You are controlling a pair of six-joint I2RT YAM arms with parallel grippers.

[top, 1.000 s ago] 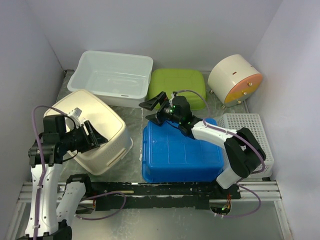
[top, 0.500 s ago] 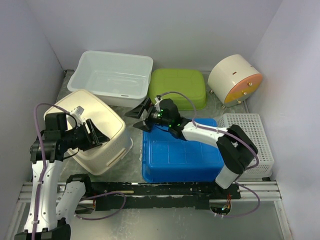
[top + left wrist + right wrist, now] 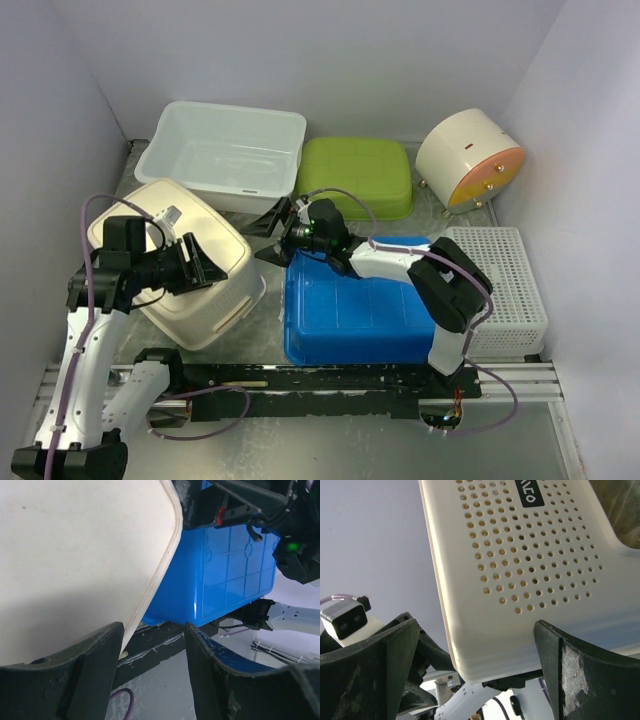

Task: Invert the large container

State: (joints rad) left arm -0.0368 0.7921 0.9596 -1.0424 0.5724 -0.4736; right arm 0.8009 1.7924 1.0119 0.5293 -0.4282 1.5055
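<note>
The large cream container (image 3: pixel 190 270) lies bottom-up and tilted at the left of the table. In the left wrist view its smooth wall (image 3: pixel 75 555) fills the upper left. In the right wrist view its perforated face (image 3: pixel 530 565) fills the top. My left gripper (image 3: pixel 195 262) is open over its top side, and its rim runs down next to the left finger (image 3: pixel 75 675). My right gripper (image 3: pixel 272 232) is open at the container's far right corner, and that corner sits between its spread fingers (image 3: pixel 370 665). Neither gripper holds anything.
A blue bin (image 3: pixel 365 310) lies upside down right of the cream container, close to it (image 3: pixel 225 575). A clear tub (image 3: pixel 220 155), a green container (image 3: pixel 355 175) and a round cream drum (image 3: pixel 468 155) stand at the back. A white perforated basket (image 3: pixel 500 285) is at the right.
My right gripper has swung left from above the blue bin to the cream container's far right corner. My left gripper has shifted slightly right and up along the container.
</note>
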